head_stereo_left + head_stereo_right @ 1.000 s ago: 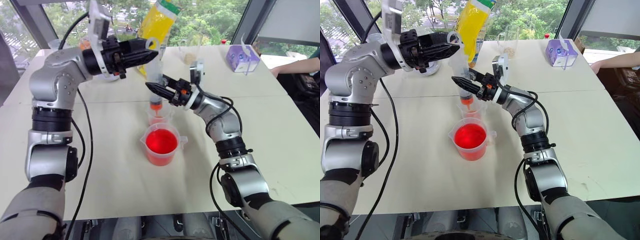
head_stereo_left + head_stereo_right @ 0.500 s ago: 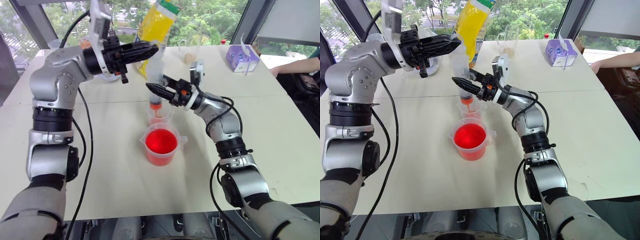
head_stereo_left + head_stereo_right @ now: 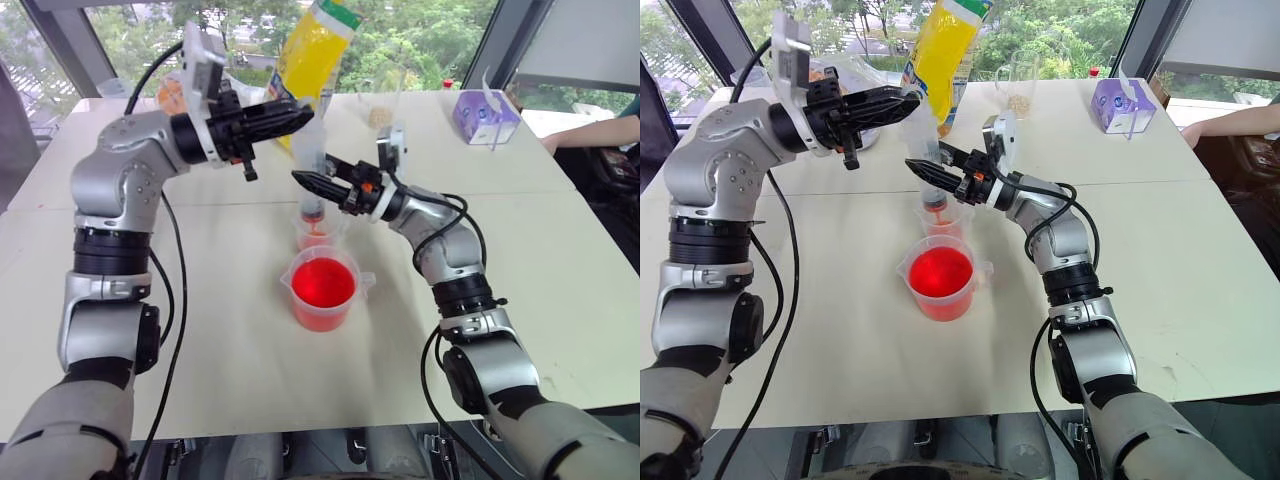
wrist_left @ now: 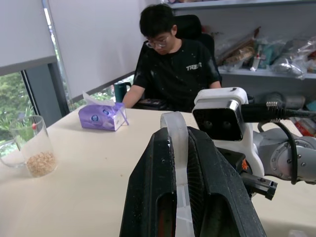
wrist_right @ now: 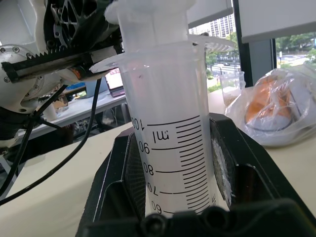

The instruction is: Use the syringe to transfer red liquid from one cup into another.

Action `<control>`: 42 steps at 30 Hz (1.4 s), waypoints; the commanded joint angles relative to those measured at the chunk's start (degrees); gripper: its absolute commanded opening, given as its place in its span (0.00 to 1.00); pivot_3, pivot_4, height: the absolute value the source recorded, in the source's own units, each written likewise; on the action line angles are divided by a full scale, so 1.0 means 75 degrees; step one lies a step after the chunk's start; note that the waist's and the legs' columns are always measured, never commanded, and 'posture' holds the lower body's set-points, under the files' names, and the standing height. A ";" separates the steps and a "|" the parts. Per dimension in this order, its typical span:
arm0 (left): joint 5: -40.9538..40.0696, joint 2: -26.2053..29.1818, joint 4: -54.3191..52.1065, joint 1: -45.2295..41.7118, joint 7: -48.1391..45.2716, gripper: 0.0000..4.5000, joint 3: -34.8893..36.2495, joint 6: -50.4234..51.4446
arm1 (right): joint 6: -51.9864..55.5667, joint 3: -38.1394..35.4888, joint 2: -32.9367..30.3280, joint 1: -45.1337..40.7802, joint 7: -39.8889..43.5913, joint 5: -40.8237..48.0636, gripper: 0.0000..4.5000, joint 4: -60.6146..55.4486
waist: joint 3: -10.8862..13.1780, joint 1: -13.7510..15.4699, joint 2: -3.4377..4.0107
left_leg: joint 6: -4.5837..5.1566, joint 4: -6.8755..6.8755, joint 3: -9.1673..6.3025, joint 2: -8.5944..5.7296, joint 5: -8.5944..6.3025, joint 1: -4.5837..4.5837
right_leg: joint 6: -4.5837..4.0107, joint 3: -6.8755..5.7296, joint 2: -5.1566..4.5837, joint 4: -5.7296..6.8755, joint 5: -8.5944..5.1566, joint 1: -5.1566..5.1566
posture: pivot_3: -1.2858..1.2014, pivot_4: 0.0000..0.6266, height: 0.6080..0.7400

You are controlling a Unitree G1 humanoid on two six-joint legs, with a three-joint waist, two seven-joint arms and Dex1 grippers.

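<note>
Syringe (image 3: 312,170) stood upright, orange tip inside small clear cup (image 3: 318,232), mid-bench. Right hand (image 3: 303,179) clamped around graduated barrel. Left hand (image 3: 300,113) pinched shut on white plunger top (image 4: 174,133) above barrel. Measuring beaker (image 3: 324,290) with red liquid (image 3: 322,283) sat just beside small cup, toward near edge. Yellow bag (image 3: 312,48), purple tissue box (image 3: 485,117) along far edge.

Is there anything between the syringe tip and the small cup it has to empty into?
Nothing visible. The syringe stands upright, its orange tip right at the mouth of the small cup. The right pincer clamps the barrel, the left pincer holds the plunger top. The beaker of red liquid stands nearer the robot, out of the way.
</note>
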 commanded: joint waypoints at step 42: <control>-0.1249 0.1382 -0.1820 0.1111 0.0272 1.00 0.1311 0.1694 | 0.0934 -0.0578 -0.0211 -0.0444 -0.0189 0.0663 0.33 -0.1127 | 0.0000 0.0023 0.0001 | 0.0000 -0.0001 -0.0004 0.0010 0.0000 0.0001 | 0.0000 0.0000 -0.0009 0.0001 0.0000 0.0001 | 0.52 0.24 1.00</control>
